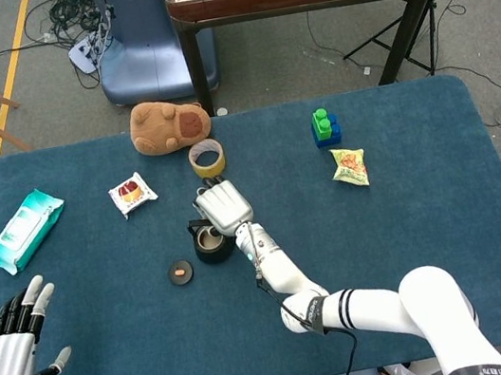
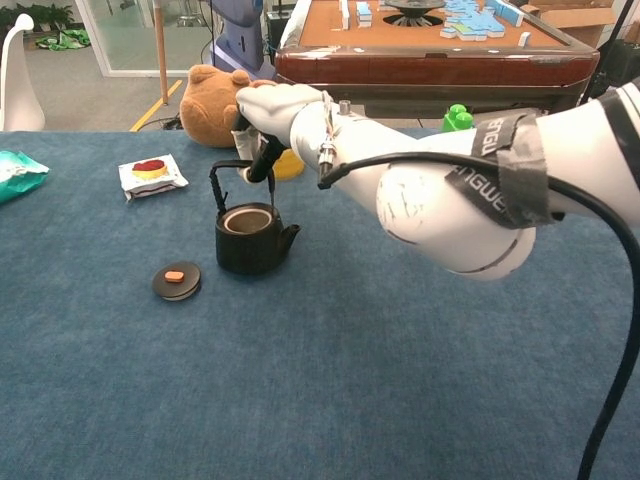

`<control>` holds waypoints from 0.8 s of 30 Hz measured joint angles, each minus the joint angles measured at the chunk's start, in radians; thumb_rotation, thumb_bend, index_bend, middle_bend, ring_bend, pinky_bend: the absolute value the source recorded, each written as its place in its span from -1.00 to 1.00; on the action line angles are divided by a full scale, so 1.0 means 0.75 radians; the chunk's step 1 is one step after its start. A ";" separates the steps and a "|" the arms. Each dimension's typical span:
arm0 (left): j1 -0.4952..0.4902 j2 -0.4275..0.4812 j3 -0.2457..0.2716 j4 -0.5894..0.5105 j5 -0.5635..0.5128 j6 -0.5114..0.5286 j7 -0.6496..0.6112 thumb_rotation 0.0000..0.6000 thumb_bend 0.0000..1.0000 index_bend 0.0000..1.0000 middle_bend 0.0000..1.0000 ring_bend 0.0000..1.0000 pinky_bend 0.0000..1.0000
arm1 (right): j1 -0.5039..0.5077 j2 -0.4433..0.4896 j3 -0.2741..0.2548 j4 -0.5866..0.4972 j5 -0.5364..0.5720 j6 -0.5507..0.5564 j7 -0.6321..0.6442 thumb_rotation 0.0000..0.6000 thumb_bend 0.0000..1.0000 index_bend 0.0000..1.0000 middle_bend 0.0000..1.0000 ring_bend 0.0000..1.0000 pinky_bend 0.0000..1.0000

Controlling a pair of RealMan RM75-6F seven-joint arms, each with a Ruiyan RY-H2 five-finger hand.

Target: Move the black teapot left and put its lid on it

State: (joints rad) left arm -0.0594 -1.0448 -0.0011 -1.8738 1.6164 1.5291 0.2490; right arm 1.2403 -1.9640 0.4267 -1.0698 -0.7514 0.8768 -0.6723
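The black teapot (image 2: 248, 240) (image 1: 208, 245), open at the top, stands on the blue table just right of its lid. My right hand (image 2: 266, 117) (image 1: 223, 208) holds its wire handle from above, fingers curled around it. The flat black lid (image 2: 176, 280) (image 1: 180, 272), with an orange knob, lies on the cloth to the teapot's left. My left hand (image 1: 11, 335) hovers open at the table's front left corner, away from both, and shows only in the head view.
A yellow tape roll (image 1: 206, 158) and a brown plush toy (image 1: 167, 124) lie behind the teapot. A snack packet (image 1: 132, 193) and a green wipes pack (image 1: 24, 229) are at the left. Toy blocks (image 1: 324, 126) and a yellow bag (image 1: 349, 166) sit at the right.
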 measured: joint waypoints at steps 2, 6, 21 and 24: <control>0.003 0.000 0.002 0.002 0.003 0.004 -0.002 1.00 -0.60 -0.95 -1.00 -1.00 -0.88 | 0.007 -0.012 0.000 0.017 0.009 -0.003 -0.001 1.00 0.01 0.32 -0.23 -0.62 -0.57; 0.009 0.002 0.006 0.005 0.007 0.012 -0.006 1.00 -0.60 -0.95 -1.00 -1.00 -0.88 | 0.018 -0.024 -0.003 0.032 0.027 -0.015 -0.004 1.00 0.01 0.22 -0.28 -0.65 -0.57; 0.013 0.006 0.008 0.004 0.015 0.015 -0.006 1.00 -0.60 -0.95 -1.00 -1.00 -0.88 | 0.044 0.099 -0.014 -0.144 0.320 -0.029 -0.205 1.00 -1.00 -0.87 -0.79 -1.00 -1.00; 0.014 0.009 0.008 0.002 0.014 0.018 -0.008 1.00 -0.60 -0.95 -1.00 -1.00 -0.88 | 0.041 0.139 -0.016 -0.195 0.331 -0.019 -0.205 1.00 -1.00 -0.88 -0.80 -1.00 -1.00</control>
State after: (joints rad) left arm -0.0489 -1.0383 0.0046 -1.8723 1.6269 1.5423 0.2429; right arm 1.2713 -1.8595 0.4145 -1.2162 -0.5034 0.8627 -0.8259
